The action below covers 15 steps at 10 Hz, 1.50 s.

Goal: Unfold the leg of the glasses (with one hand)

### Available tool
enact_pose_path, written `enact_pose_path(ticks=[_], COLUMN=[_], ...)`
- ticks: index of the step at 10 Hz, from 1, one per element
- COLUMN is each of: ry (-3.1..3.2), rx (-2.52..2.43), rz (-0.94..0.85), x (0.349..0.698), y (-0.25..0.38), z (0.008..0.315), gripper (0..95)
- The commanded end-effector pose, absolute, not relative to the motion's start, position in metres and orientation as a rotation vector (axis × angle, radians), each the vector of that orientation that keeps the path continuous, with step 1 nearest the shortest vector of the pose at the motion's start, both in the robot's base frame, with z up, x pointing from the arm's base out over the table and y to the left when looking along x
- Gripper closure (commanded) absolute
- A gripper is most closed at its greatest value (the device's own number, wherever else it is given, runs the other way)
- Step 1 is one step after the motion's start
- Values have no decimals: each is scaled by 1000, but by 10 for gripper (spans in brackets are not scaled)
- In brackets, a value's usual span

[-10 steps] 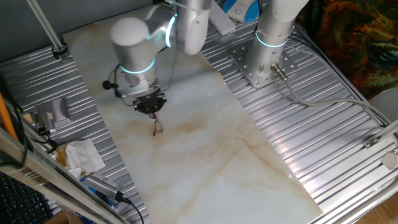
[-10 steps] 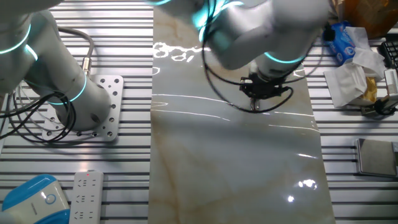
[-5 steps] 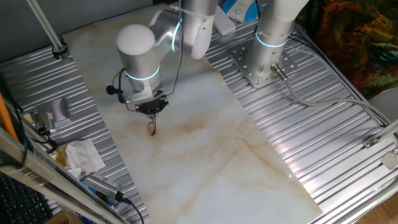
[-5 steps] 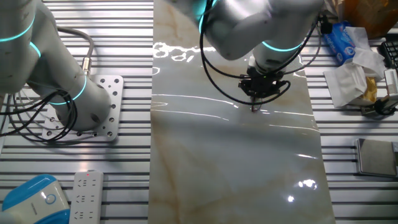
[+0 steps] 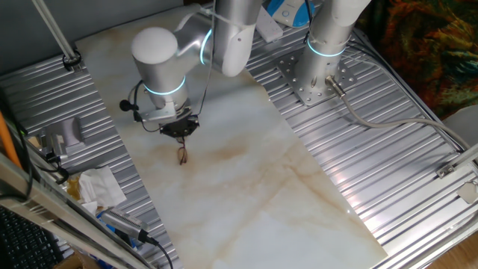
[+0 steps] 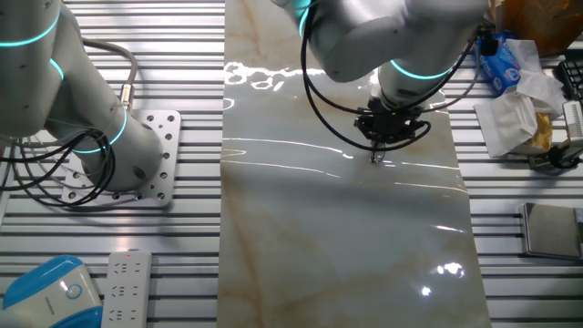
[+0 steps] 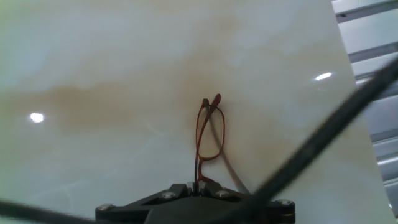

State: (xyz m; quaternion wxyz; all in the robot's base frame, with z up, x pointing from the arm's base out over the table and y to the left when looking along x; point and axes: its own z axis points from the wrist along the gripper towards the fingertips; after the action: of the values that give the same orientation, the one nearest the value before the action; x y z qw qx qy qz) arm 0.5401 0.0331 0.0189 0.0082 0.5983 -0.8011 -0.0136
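One pair of thin reddish-brown wire glasses (image 7: 208,140) hangs from the jaws above the pale marbled surface (image 5: 246,179). We see the jaws pinched onto one end, the frame's long axis running straight outward, along the fingers.

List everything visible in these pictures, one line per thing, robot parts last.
glasses: one, reddish-brown wire frame, hanging from the claw over the marble slab.
marble slab: one, white with tan veins, middle of the table.
ribbed metal table: one, silver, around the slab.
crumpled tissue: one, white, table edge.
blue packet: one, by the far corner.
power strip: one, white, near corner.
second arm base: one, white, bolted on a plate.
claw: one, black, gripping the frame end.
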Motion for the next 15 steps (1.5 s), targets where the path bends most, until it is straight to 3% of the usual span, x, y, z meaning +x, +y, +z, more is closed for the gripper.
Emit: enact_pose_path(ticks=[1,15], ry=[-2519,-2524], rx=[1856,1824], rz=[-40,-27], x=[539,538], y=[35,36], z=[22,27], gripper=[950,950])
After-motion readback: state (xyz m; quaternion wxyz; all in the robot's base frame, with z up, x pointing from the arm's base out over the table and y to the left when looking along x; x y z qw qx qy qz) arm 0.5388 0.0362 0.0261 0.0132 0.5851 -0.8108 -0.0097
